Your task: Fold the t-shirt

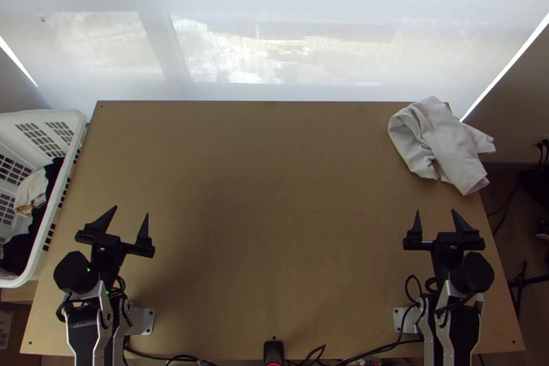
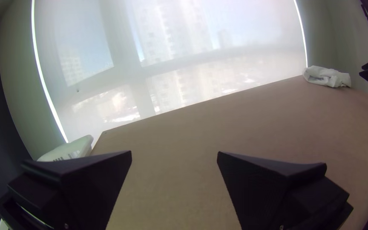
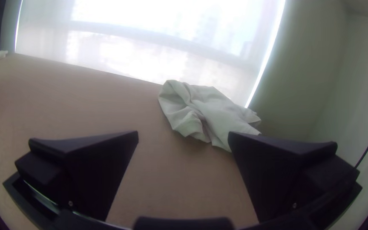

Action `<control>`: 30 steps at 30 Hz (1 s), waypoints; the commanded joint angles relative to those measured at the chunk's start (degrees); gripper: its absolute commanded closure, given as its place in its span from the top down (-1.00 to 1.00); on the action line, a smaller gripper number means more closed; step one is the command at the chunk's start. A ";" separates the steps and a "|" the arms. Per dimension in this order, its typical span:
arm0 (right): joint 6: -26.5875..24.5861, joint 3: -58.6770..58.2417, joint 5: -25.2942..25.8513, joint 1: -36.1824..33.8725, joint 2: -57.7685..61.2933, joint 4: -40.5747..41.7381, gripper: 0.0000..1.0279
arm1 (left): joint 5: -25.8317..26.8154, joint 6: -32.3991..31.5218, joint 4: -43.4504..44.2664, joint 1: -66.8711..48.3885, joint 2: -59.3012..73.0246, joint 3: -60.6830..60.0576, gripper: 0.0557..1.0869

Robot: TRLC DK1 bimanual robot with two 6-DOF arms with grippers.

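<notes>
Left wrist view, table [image 2: 235, 123] as dial, twelve towards window [image 2: 171, 34]. Left gripper [image 1: 132, 210] near nine, fingers spread apart. White basket [image 2: 72, 149] about ten. T-shirt [image 2: 325, 77], pale, bunched on tabletop, about two. Right gripper [image 1: 436, 211] near three.

White t-shirt [image 1: 439, 143], seemingly bunched, table's [image 1: 274, 194] far-right corner

A white basket [image 1: 77, 121] with dark cloth [image 1: 24, 246] inside stands beside the worktop [image 1: 274, 194]; a sheer blind [image 1: 288, 2] hangs beyond.

T-shirt [image 1: 446, 143] on table [image 1: 274, 215], far right
</notes>
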 commanded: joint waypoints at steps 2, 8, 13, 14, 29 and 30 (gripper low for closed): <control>0.01 0.02 0.02 0.02 0.01 0.00 0.91 | 0.01 0.00 0.00 0.01 0.01 0.01 0.90; 0.01 0.02 0.02 0.02 0.01 0.00 0.91 | 0.01 0.00 0.00 -0.07 0.01 0.01 0.90; 0.45 0.02 0.02 1.25 -0.08 0.09 0.91 | 0.54 0.70 -0.09 -0.87 -0.08 0.01 0.90; 0.45 0.02 0.02 1.43 -0.08 0.00 0.91 | 0.54 2.99 -0.88 -0.78 -0.08 0.01 0.90; 5.64 0.02 -0.07 13.20 0.01 0.44 0.90 | -8.16 6.59 1.85 5.11 0.19 0.19 0.90; 8.36 0.02 0.28 15.67 0.01 0.53 0.90 | -8.25 6.59 1.93 5.64 0.27 0.63 0.90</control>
